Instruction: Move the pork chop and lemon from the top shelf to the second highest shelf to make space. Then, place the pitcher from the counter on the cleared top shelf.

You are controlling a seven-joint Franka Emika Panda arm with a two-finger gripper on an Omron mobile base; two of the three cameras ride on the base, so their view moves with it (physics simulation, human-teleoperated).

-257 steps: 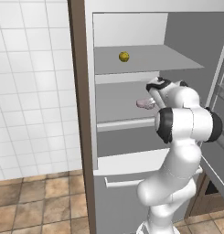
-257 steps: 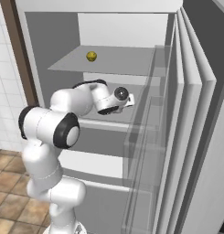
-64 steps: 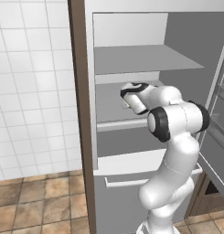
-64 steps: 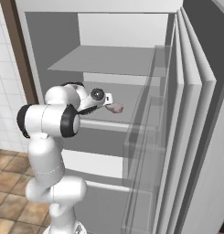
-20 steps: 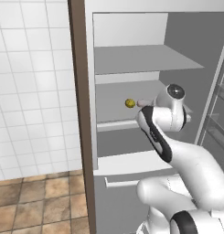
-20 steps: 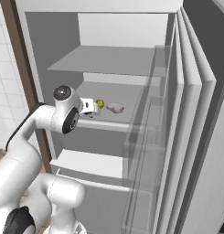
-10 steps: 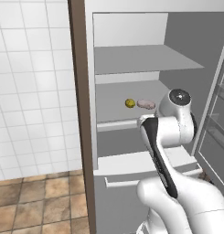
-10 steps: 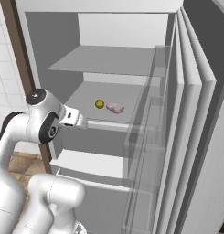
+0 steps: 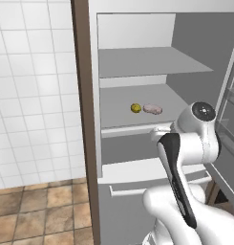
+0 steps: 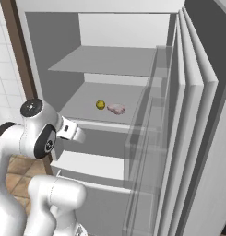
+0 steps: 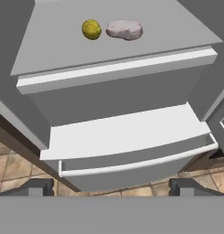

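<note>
The lemon [image 9: 135, 108] [image 10: 100, 104] [image 11: 91, 29] and the pale pink pork chop [image 9: 153, 109] [image 10: 116, 109] [image 11: 125, 29] lie side by side, slightly apart, on the second highest shelf [image 9: 118, 119] [image 10: 84, 103] [image 11: 54, 45]. Above them the top shelf [image 9: 147, 62] [image 10: 105, 60] is bare. My gripper [image 11: 112, 187] is open and holds nothing. It hangs outside the fridge, in front of the second shelf's white rim, looking down at both items. The pitcher is out of view.
The fridge door [image 10: 193, 138] stands open on the right with clear door bins [image 10: 149, 138]. A lower shelf and a white drawer front [image 11: 131, 157] sit under the second shelf. A brown side panel [image 9: 82, 95] and a tiled wall [image 9: 32, 95] bound the left.
My hand has drawn back out of the fridge and dropped lower, away from the lemon. The lemon and pork chop have stayed in place on the second shelf.
</note>
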